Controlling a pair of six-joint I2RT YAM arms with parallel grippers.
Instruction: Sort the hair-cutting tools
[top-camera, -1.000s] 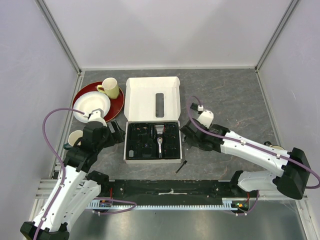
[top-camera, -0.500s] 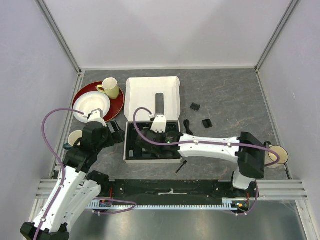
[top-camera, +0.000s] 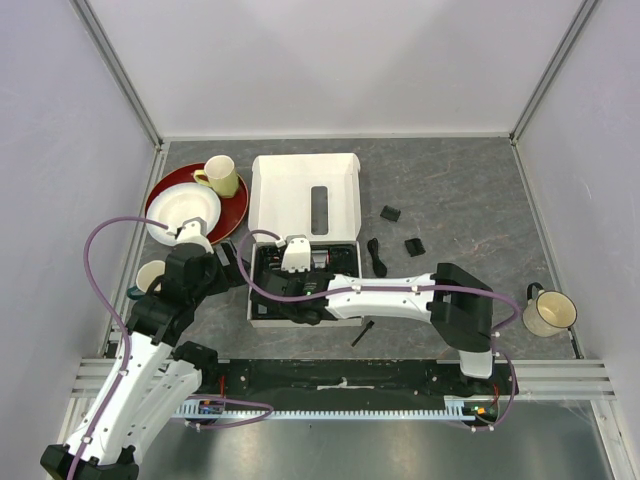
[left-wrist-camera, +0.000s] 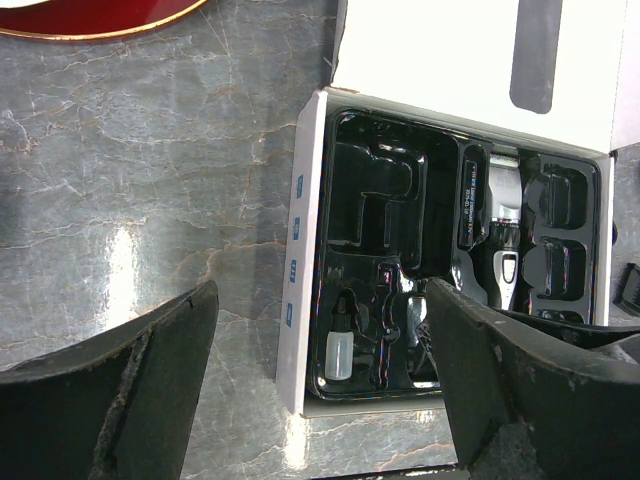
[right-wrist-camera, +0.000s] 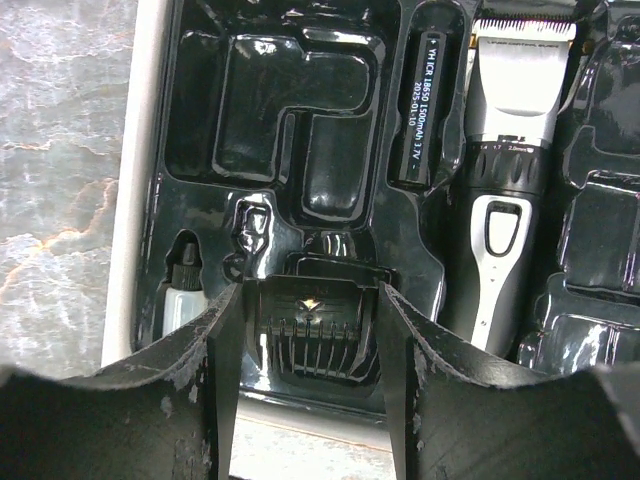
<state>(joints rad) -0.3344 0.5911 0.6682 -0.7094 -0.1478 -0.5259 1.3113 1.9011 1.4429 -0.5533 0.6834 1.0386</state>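
Observation:
The white box (top-camera: 255, 318) holds a black moulded tray (right-wrist-camera: 270, 110). The black-and-silver clipper (right-wrist-camera: 510, 180) lies in the tray's right part, also seen in the left wrist view (left-wrist-camera: 500, 245). My right gripper (right-wrist-camera: 310, 300) is shut on a black comb attachment (right-wrist-camera: 310, 325), one finger against each side, low over the tray's near-left part (top-camera: 290, 295). Two more comb attachments (top-camera: 391, 213) (top-camera: 413, 246) and the coiled cord (top-camera: 377, 250) lie on the table right of the box. The thin brush (top-camera: 362, 333) lies just in front of it. My left gripper (left-wrist-camera: 320, 400) stands open by the box's near-left corner (top-camera: 228, 265).
A small white bottle (right-wrist-camera: 180, 300) and a black battery cell (right-wrist-camera: 428, 100) sit in tray pockets. The box lid (top-camera: 305, 195) lies open behind. A red plate (top-camera: 235, 210) with a bowl and mug is at the far left, another mug (top-camera: 150, 275) beside my left arm, a third mug (top-camera: 548, 312) at the right.
My right arm has swung from the table right of the box leftward over the tray, with the comb attachment in its fingers. The loose combs and cord now show. The left arm is unmoved.

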